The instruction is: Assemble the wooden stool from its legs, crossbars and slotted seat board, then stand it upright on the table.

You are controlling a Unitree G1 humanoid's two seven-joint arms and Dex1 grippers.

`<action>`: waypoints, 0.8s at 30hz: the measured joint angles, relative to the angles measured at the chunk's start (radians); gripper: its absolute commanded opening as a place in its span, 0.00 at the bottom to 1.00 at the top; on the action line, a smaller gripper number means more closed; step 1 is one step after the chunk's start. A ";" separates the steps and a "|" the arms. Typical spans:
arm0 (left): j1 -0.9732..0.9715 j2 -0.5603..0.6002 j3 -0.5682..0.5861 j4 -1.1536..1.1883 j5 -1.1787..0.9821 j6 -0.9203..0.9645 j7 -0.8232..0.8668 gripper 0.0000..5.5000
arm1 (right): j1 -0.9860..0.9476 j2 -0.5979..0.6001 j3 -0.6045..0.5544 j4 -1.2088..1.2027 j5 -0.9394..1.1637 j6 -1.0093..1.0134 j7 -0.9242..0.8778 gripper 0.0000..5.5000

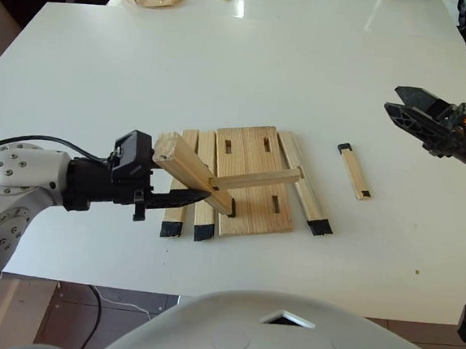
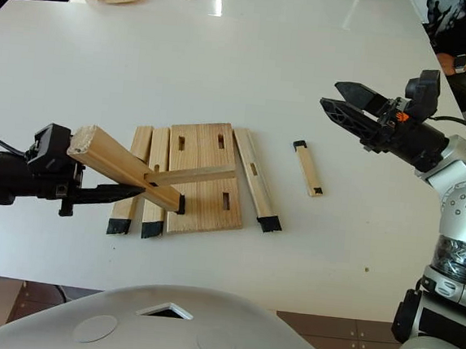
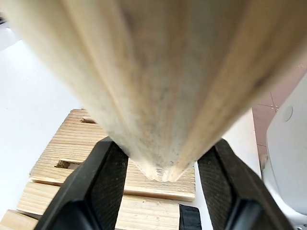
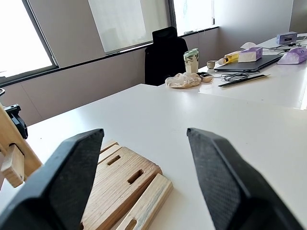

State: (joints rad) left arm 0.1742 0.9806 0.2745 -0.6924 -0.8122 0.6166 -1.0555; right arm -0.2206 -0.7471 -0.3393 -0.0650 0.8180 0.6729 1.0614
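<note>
The left claw (image 1: 186, 196) pinched a tilted wooden leg (image 1: 191, 169), a crossbar (image 1: 261, 178) jutting from it, just above the slotted seat board (image 1: 247, 155) lying flat on the table (image 1: 226, 68). Well apart, the right claw (image 2: 331, 94) hung spread, beyond a loose crossbar (image 1: 354, 171).

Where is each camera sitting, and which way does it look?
Left eye: on the head, looking forward and down at the table; left claw grips a leg, right claw is open.
Right eye: beside it, same scene, both claws.
Left wrist: on the left arm, looking along its claw's fingers and the leg at the board.
Right wrist: on the right arm, looking between its open fingers across the table at the board.
Shared: all four show the board.
</note>
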 measured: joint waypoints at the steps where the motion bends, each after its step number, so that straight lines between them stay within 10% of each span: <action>1: 0.004 -0.004 -0.007 0.001 0.011 -0.008 0.000 0.38 | -0.002 0.000 0.002 0.000 -0.001 0.000 0.000 0.58; 24: 0.044 0.032 -0.135 0.016 0.225 -0.243 -0.054 0.38 | -0.010 0.026 0.020 -0.026 0.010 0.002 -0.037 0.58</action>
State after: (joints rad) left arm 0.2185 1.0125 0.1400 -0.6762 -0.5875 0.3738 -1.1100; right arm -0.2307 -0.7214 -0.3195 -0.0907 0.8281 0.6749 1.0239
